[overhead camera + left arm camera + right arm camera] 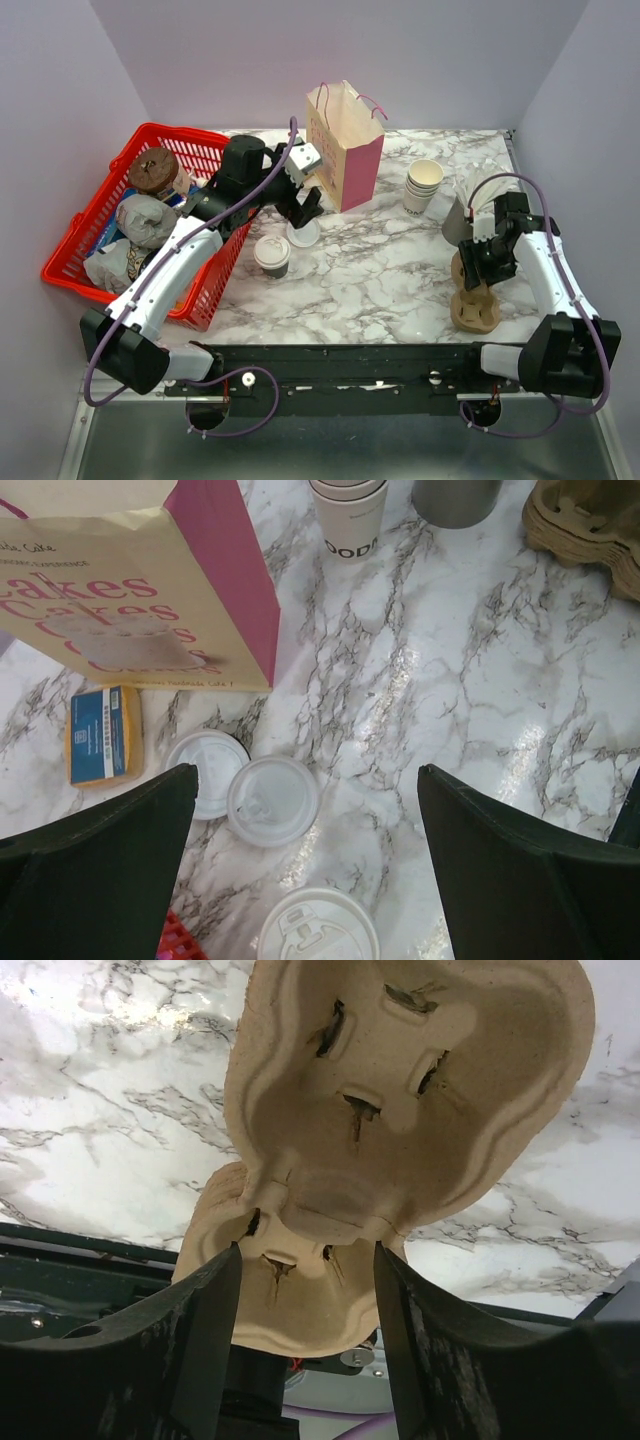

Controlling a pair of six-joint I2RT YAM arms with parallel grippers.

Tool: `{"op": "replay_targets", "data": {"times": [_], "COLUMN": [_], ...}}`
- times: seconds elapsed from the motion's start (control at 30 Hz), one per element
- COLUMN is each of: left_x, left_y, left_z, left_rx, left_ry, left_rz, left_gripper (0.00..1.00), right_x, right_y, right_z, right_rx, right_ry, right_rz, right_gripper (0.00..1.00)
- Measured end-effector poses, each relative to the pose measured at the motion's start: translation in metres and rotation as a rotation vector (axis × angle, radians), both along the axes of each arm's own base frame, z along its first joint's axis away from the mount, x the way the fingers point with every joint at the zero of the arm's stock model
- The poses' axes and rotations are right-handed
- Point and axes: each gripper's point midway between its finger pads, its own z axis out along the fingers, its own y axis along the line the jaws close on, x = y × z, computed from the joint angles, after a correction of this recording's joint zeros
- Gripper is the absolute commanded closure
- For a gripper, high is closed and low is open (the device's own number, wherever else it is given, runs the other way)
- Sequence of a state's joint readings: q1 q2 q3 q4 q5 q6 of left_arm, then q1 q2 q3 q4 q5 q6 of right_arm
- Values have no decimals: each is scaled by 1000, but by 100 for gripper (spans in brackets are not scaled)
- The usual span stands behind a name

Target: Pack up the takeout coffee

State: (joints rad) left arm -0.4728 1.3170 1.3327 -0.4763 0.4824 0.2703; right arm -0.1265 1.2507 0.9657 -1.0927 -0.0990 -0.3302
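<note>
Left tool [305, 210] wide open over loose lids [273, 800], right tool [308, 1250] closing on the pulp cup carrier [400, 1090], lidded takeout coffee [271, 255] standing on table [380, 280] just beside the red basket [200, 150].

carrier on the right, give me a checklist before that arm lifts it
1. Grip: right gripper still closing on carrier, fingers not yet against both its sides: not ok yet.
2. Only one taken: cannot tell; a second carrier lies right beneath it.
3. The coffee upright and lidded: ok.
4. The left gripper open and off the coffee: ok; it hangs over loose lids.
5. The bag upright, mouth open: ok.
</note>
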Motion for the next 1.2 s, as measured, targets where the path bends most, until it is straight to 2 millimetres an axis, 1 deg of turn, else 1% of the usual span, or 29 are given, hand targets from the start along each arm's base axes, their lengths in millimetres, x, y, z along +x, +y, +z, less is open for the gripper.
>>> {"op": "replay_targets", "data": {"times": [0.2,0.37,0.57,1.17,1.2], "left_x": [2,1,2,5,5], "left_y": [-2,-1,-2,-5,-5], "left_z": [1,-4,-4,-3,-3], "left_rx": [-21,-20,-28,-49,-50], "left_ry": [6,22,24,25,27], "left_rz": [12,18,22,30,31], "left_gripper": [1,1,1,1,1], "right_x": [5,8,11,10,10], "right_y": [-1,-1,-1,-6,-6], "right_z": [-5,-10,-13,-21,-22], "right_rx": [8,11,12,10,10], "right_ry": [10,19,23,64,67], "right_rz": [-28,-43,-50,-67,-67], "right_gripper": [41,41,41,46,48]}}
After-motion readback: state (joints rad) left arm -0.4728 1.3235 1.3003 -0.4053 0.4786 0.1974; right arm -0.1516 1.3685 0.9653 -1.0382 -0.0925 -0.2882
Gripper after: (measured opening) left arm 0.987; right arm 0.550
